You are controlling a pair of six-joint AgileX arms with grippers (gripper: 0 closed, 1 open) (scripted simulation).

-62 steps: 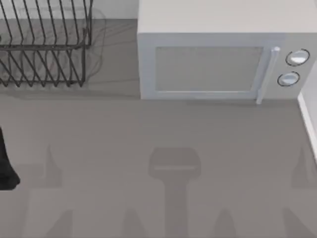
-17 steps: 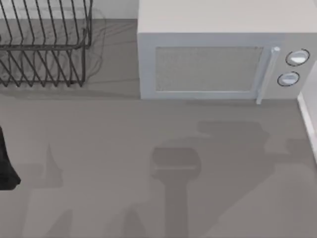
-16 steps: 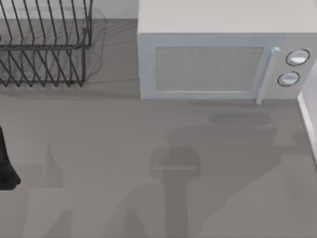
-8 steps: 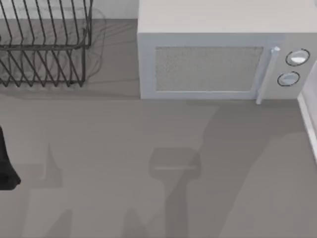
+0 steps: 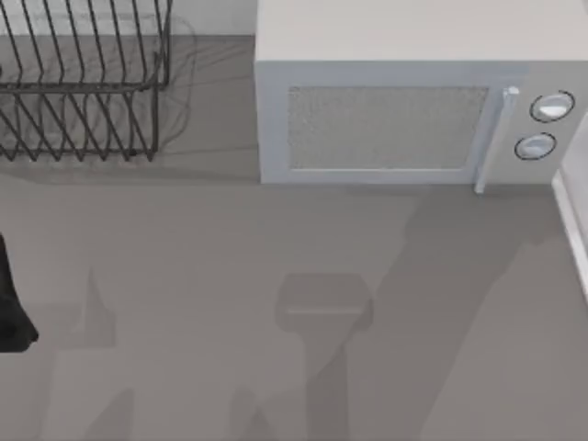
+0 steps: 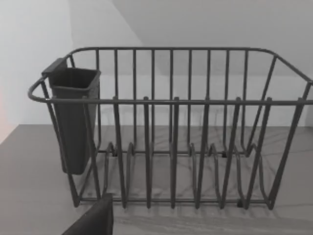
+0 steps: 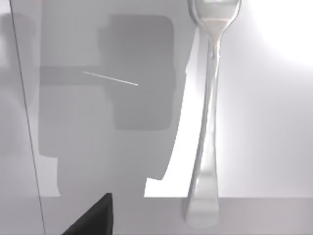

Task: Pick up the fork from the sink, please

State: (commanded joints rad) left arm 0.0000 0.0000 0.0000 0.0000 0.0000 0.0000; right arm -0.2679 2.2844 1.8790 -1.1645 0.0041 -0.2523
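From above, the grey desk (image 5: 230, 239) carries a white microwave (image 5: 413, 110) at the back and a wire dish rack (image 5: 83, 92) at the back left corner. A dark piece of the left arm (image 5: 11, 303) sits at the left edge, parked by the look of it. A broad slanted shadow crosses the desk on the right side, which suggests the right arm is reaching out above that side, toward the sink.

The left wrist view looks straight at the dish rack (image 6: 171, 127), upright, with a dark cutlery cup (image 6: 73, 117) hung on one end. A dark corner of the left pincer (image 6: 93, 220) juts in at the edge; whether its fingers are open or closed I cannot tell.

The right wrist view looks down on pale, glossy metal, probably the sink basin (image 7: 264, 112). The fork (image 7: 208, 117) lies there, well ahead of the right pincer (image 7: 93, 218) and off to one side of it. It is long, thin and shiny silver: a slim flat handle widening at the near end, the head cut off by the far edge. The pincer shows a dark corner, touching nothing; I cannot tell its opening. I judge it is lining up for the approach.
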